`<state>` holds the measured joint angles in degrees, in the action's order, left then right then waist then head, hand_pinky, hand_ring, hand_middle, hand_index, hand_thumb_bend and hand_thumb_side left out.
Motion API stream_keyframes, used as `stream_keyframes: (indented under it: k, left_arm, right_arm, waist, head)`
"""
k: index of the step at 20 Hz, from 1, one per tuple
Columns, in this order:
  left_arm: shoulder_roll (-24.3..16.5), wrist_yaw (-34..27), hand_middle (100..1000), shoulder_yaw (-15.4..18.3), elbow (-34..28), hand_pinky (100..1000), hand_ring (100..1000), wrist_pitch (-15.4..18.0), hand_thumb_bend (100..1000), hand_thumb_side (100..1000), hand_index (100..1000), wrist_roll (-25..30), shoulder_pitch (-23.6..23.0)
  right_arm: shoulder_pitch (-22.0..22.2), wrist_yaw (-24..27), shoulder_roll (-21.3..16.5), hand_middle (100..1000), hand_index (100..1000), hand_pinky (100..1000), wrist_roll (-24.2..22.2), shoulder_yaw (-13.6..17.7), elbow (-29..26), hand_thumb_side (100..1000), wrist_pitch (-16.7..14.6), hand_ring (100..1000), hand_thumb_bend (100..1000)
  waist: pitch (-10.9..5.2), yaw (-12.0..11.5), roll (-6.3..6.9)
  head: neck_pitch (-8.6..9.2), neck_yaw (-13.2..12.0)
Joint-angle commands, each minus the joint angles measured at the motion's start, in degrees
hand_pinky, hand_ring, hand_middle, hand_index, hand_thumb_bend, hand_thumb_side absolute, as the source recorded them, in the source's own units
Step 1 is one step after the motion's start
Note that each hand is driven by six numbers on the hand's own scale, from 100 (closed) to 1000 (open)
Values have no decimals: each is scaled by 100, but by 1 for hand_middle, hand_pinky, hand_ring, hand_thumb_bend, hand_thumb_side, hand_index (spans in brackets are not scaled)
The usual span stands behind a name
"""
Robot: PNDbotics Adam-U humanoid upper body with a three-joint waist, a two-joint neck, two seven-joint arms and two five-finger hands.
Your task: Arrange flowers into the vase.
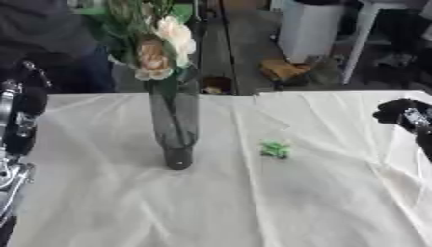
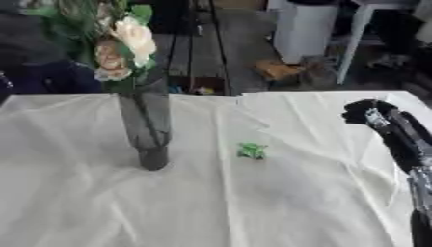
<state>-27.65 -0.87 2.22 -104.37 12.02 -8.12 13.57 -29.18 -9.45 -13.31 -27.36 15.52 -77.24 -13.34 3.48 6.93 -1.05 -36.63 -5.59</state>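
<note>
A white-clothed tabletop (image 1: 337, 202) carries a vase (image 1: 174, 130) of flowers (image 1: 165, 46) and a green scrap (image 1: 275, 149); the right hand (image 2: 369, 112) hangs open and empty at the right edge; whether the left hand (image 1: 19, 120) is open cannot be told.

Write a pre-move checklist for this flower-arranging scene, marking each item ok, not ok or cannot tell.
1. Vase upright on the white tablecloth: ok.
2. Flowers seated in the vase, cream blooms above its rim: ok.
3. Nothing loose left on the cloth: not ok; a small green piece lies to the right of the vase, apart from it.
4. Right hand holds nothing, fingers open: ok.
5. Left hand ready: cannot tell; only the left arm shows at the edge.
</note>
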Motion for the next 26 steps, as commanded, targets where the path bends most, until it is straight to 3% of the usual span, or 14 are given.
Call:
stream_keyframes:
  k: [1, 26]
  left_arm:
    - [-61, -91, 722, 47, -104, 761, 736, 131, 884, 902, 790, 51, 25]
    - [18, -212, 732, -3, -8, 769, 739, 328, 825, 950, 816, 313, -155]
  right_arm:
    - [-58, 8, -79, 517, 717, 792, 39, 2, -117, 823, 7, 742, 100]
    - [-25, 70, -71, 519, 719, 789, 57, -4, -168, 802, 23, 741, 100]
  waist:
    - [-78, -7, 23]
    - [-101, -17, 50]
  head:
    - [10, -7]
    - [14, 28]
